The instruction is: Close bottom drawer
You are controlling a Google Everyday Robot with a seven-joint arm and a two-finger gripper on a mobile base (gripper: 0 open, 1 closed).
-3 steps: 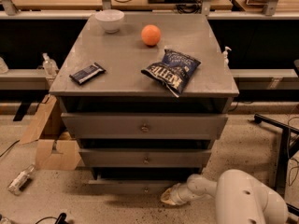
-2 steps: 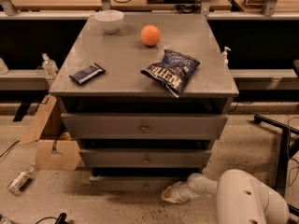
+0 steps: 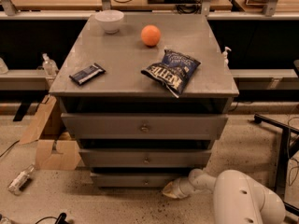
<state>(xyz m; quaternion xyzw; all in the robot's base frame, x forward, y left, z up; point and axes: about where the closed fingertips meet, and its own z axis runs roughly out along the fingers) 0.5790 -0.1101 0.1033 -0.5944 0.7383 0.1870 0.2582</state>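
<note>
Pushed slightly further into the cabinet since a second ago, the bottom drawer (image 3: 140,179) sits low in the frame's centre, its narrow front showing beneath the middle drawer (image 3: 145,158). The gripper (image 3: 171,191) is at its right end, lower centre; whether the jaws are spread cannot be told.

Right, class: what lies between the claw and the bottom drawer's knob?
Only bare drawer front, in the camera view; the claw sits low by the bottom drawer's right end.

text | chip bag (image 3: 172,70) — "KETTLE", probably | gripper (image 3: 170,190) — by bottom drawer (image 3: 133,179)
</note>
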